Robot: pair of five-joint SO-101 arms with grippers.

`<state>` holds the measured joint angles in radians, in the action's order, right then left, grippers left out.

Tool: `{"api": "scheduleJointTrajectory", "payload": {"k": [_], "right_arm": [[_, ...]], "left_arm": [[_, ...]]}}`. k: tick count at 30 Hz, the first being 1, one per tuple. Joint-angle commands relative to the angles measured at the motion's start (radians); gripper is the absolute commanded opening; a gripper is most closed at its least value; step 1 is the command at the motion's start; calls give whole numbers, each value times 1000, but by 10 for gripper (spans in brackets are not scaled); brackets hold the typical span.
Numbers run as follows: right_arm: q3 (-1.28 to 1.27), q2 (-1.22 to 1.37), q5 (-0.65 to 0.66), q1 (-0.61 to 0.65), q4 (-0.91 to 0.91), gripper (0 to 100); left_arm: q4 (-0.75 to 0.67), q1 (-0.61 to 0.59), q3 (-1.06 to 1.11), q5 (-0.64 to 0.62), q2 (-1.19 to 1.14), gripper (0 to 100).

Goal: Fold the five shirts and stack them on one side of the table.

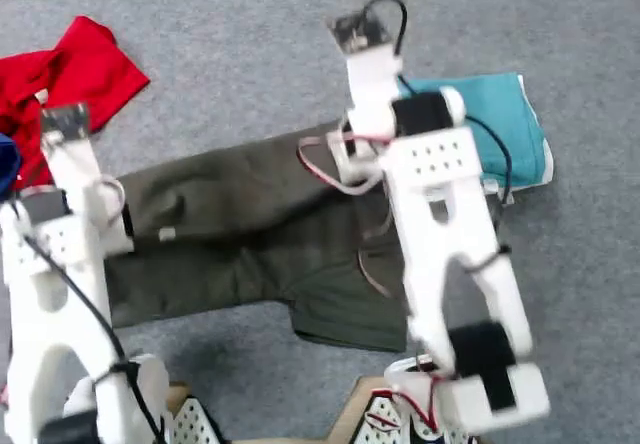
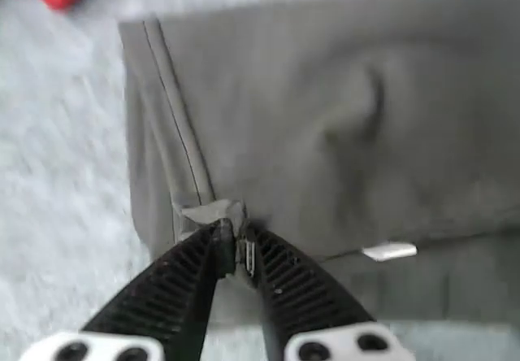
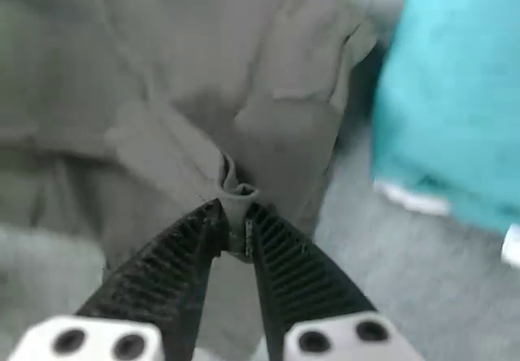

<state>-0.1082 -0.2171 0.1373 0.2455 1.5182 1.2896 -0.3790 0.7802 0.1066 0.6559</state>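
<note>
On grey felt table (image 1: 250, 54): olive shirt (image 1: 240, 234) across the middle, rumpled, near edge partly hidden under both arms. Pinched at its hemmed end by left gripper (image 2: 238, 251), jaws closed tight on a small fold of cloth. Pinched at the other end by right gripper (image 3: 236, 231), same tight grip, just beside folded teal shirt (image 1: 505, 114). Red shirt (image 1: 80, 74) bunched at far left, partly cut off. Blue scrap (image 1: 5, 164) at left edge, too cropped to identify.
</note>
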Motion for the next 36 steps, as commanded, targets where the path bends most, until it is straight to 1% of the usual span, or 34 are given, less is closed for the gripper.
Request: {"api": "scheduleJointTrajectory", "payload": {"k": [1,3,6,9,11,14,16,21,24,26,29,30,32,34,36], "right_arm": [[-257,-260,46,17,-5,14],[-403,-401,57,0,-32,13],[-573,-572,81,-41,-44,13],[-697,-687,110,-89,-40,13],[-763,-736,129,-120,-40,13],[-783,-776,160,-183,-41,13],[-791,-777,201,-199,-41,13],[-834,-759,307,-193,-49,14],[-839,-745,362,-153,-43,25],[-834,-740,365,-138,-38,93],[-823,-742,356,-138,-34,253],[-816,-742,361,-138,-32,302],[-792,-742,356,-144,-32,372],[-759,-737,353,-144,-32,382],[-720,-734,353,-144,-35,343]], "left_arm": [[35,8,142,60,153,29],[38,-12,189,81,226,29],[41,-67,194,115,308,29],[48,-105,213,192,354,29],[57,-110,239,235,356,29],[51,-113,298,279,356,29],[49,-111,323,304,356,29],[51,-117,334,339,356,29],[55,-114,328,381,356,37],[57,-124,318,390,356,106],[52,-173,295,390,365,234],[51,-197,278,391,365,254],[49,-251,239,393,365,256],[51,-297,191,394,361,256],[49,-340,130,393,362,255]]}}
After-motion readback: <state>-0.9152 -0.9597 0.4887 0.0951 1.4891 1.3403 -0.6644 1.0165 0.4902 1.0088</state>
